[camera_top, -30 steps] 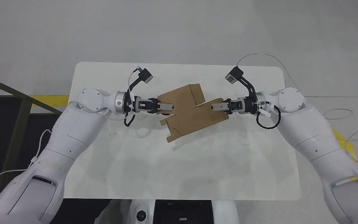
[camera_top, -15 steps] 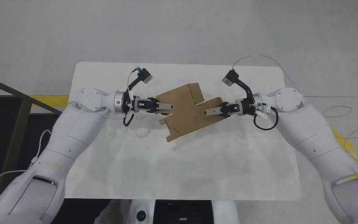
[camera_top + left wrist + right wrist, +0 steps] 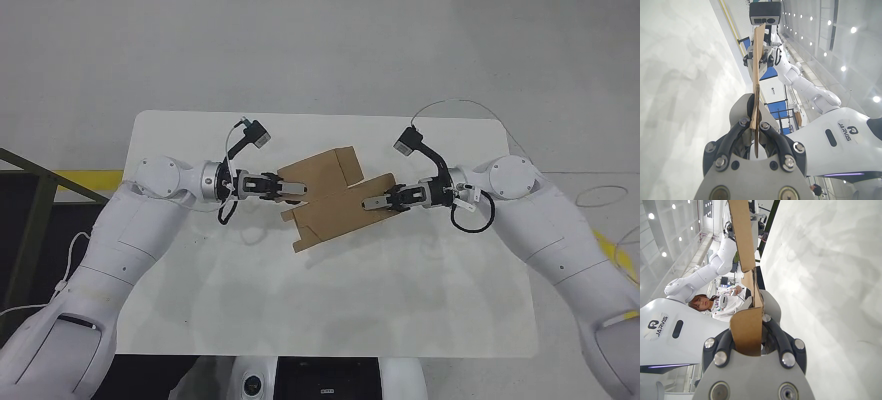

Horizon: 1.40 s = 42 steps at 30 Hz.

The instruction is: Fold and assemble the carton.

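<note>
A flattened brown carton [image 3: 330, 196] hangs between my two grippers above the middle of the white table [image 3: 200, 300]. My left gripper [image 3: 296, 186] is shut on the carton's left edge. In the left wrist view the carton [image 3: 756, 75] is edge-on, pinched between the left gripper's [image 3: 754, 108] fingers. My right gripper [image 3: 374, 200] is shut on the carton's right part. In the right wrist view a bent flap [image 3: 746, 330] sits between the jaws of the right gripper [image 3: 758, 307], and the carton [image 3: 743, 236] runs on towards the far arm.
The table's far edge lies just behind both wrists. A dark metal frame [image 3: 25, 175] stands off the table's left side, and thin cables [image 3: 600, 200] lie on the floor to the right. The table's near half [image 3: 330, 310] is bare.
My right gripper has slid leftward along the carton, farther in from its right end. The carton has shifted slightly up and left. The left gripper has barely moved.
</note>
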Each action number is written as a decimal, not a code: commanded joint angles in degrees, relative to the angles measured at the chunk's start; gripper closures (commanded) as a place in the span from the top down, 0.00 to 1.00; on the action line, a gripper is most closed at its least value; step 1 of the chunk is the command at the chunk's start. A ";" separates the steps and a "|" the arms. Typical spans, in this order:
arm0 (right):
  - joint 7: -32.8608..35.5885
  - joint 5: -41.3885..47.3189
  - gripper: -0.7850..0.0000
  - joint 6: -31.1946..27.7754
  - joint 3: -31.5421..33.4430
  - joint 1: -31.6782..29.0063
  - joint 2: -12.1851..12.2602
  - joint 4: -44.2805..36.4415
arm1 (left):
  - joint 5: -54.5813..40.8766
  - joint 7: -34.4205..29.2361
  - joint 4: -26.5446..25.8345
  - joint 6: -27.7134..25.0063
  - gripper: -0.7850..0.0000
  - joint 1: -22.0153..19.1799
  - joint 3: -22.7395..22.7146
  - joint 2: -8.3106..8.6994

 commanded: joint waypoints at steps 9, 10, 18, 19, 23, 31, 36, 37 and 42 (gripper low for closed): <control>-0.07 1.35 0.00 -0.06 -0.34 0.55 -0.08 1.91 | -1.94 -0.06 -0.47 0.06 1.00 0.91 -2.14 0.20; -0.12 1.47 0.00 -0.11 -0.35 0.56 -0.12 2.00 | -1.90 -0.17 -0.59 0.17 1.00 0.97 -2.38 0.24; -0.88 1.54 0.00 -0.87 -0.28 0.37 -0.36 3.57 | -5.42 -0.39 -0.25 1.31 1.00 1.74 -4.18 0.16; -0.92 1.45 0.00 -0.90 -0.28 0.37 -0.38 3.79 | -5.88 -0.41 -0.24 1.62 1.00 1.82 -4.37 0.13; -1.04 1.44 0.00 -1.03 -0.23 0.41 -0.51 4.44 | -7.52 -1.26 -0.38 2.71 1.00 1.88 -5.12 0.05; -1.09 0.52 0.00 -1.08 -0.57 0.72 -0.88 5.62 | -9.95 -2.97 -1.80 3.99 1.00 2.25 -6.67 -0.05; -1.13 0.33 0.00 -1.11 -0.97 0.91 -1.23 6.12 | -10.01 -3.08 -2.83 4.36 1.00 2.49 -7.56 -0.07; -1.16 0.28 0.00 -1.14 -1.03 0.95 -1.29 6.22 | -10.05 -3.10 -3.05 4.40 1.00 2.57 -7.73 -0.07; -1.14 0.18 0.00 -1.12 -1.24 1.13 -1.51 6.68 | -9.65 -3.38 -3.80 4.62 1.00 2.96 -8.30 -0.11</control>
